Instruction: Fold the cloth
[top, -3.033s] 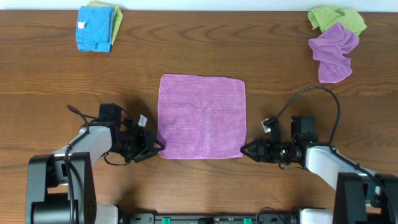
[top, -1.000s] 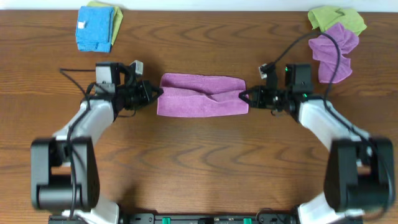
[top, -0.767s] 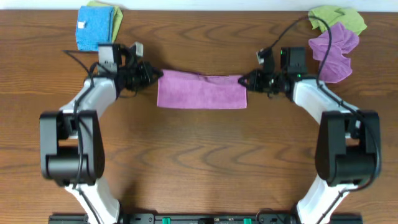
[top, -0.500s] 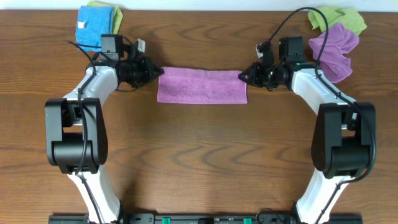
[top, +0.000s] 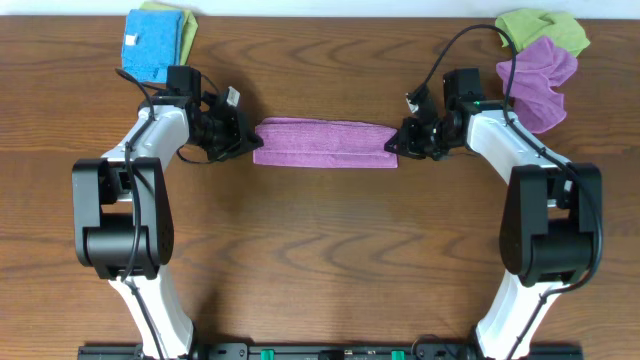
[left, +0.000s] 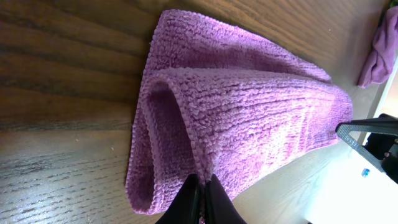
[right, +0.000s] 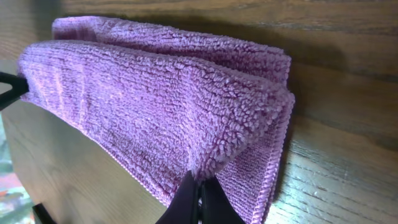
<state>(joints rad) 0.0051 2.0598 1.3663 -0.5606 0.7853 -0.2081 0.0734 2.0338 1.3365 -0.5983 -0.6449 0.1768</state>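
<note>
The purple cloth (top: 325, 143) lies on the wooden table as a narrow band, folded over on itself. My left gripper (top: 250, 141) is shut on the cloth's left end; in the left wrist view the fingertips (left: 203, 190) pinch the top layer of the cloth (left: 249, 118). My right gripper (top: 395, 143) is shut on the right end; in the right wrist view the fingertips (right: 198, 186) pinch the upper fold of the cloth (right: 155, 93). Both ends sit at table level.
A folded blue cloth over a green one (top: 155, 45) lies at the back left. A crumpled purple cloth (top: 540, 85) and a green cloth (top: 545, 28) lie at the back right, close to my right arm.
Both grippers carried the near edge of the cloth away to the far edge, folding it in half, then came slightly back toward me, rolling it into a narrower band.
</note>
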